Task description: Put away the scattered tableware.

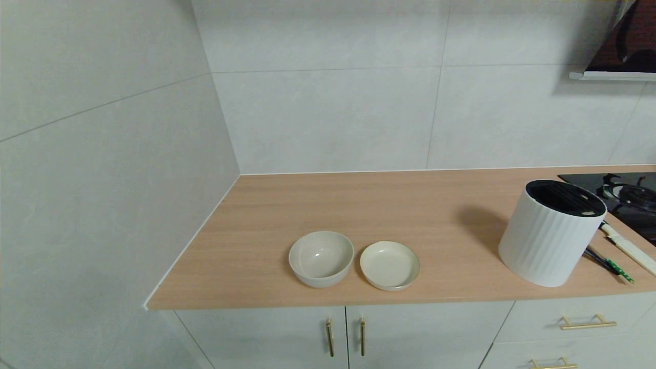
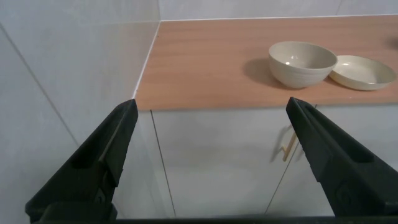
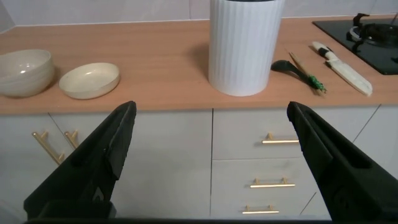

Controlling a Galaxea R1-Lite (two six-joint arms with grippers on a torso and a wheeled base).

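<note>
Left claw: the left claw [image 2: 211, 104] was spread wide and held nothing. It hung in front of the cabinet doors [image 1: 346, 335], below the front edge of the bench [image 1: 400, 205], near the bench's left end by the tiled wall [image 1: 102, 169].
Right claw: the right claw [image 3: 211, 109] was also spread wide and empty. It hung in front of the drawers [image 3: 280, 140], facing the right part of the bench.
Bowl: a cream bowl [image 1: 321, 258] stood upright near the front edge of the bench, above the cabinet doors.
Dish: a shallow cream dish [image 1: 389, 265] lay just beside the bowl on its right; whether the rims touched could not be told.
Holder: a ribbed white holder [image 1: 551, 233] with a black slotted top stood upright, well apart from the dish, towards the right end of the bench.
Chopsticks: light wooden chopsticks [image 1: 612, 265] with green-patterned ends lay flat just right of the holder, near the front edge.
Spoon: a dark spoon [image 3: 283, 65] lay by the chopsticks, close against the holder's base.
Knife: a knife [image 1: 628, 248] with a pale handle and pale blade lay flat beyond the chopsticks, between them and the gas hob [image 1: 628, 197].
Hob: it was set into the bench at the far right.
</note>
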